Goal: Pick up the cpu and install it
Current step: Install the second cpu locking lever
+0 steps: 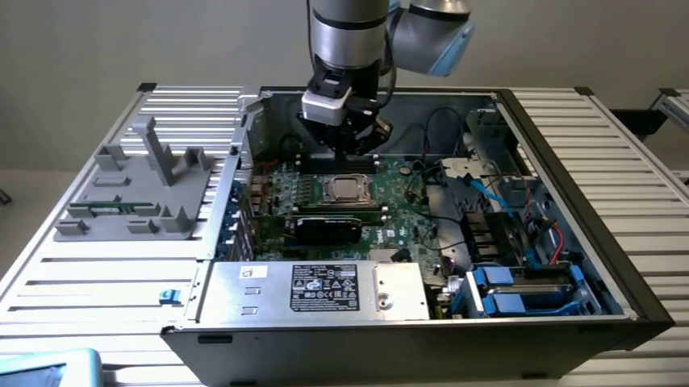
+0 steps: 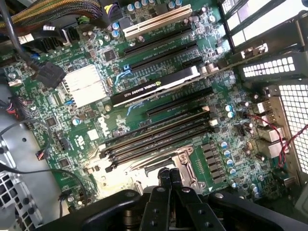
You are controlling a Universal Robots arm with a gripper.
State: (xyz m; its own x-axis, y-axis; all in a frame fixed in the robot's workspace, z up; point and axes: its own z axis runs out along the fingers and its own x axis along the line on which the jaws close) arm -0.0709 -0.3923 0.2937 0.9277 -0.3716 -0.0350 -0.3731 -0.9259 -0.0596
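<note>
**Fingers together above the socket, cpu seated below**

Your gripper (image 2: 169, 177) has its two fingers (image 2: 164, 179) pressed together with nothing between them. In the exterior view the gripper (image 1: 353, 147) hangs inside the open computer case (image 1: 603, 242), just past the far edge of the processor socket and not touching it.

You have one cpu (image 1: 346, 188): the silver square lies flat in the socket on the green motherboard (image 1: 415, 218), framed by the metal socket bracket (image 2: 185, 161).

Just beside the socket, on the side toward the camera, stands one black graphics card (image 1: 334, 222); in the wrist view its edge (image 2: 154, 87) carries white lettering that looks like "NVIDIA QUADRO". One silver power supply (image 1: 312, 288) lies at the near wall of the case, with a white label too fine to read. One white expansion slot (image 2: 156, 21) shows among several black ones.

On the slatted desk (image 1: 86, 266), at the exterior view's left, sits one grey fixture (image 1: 140, 189) with upright posts.
</note>
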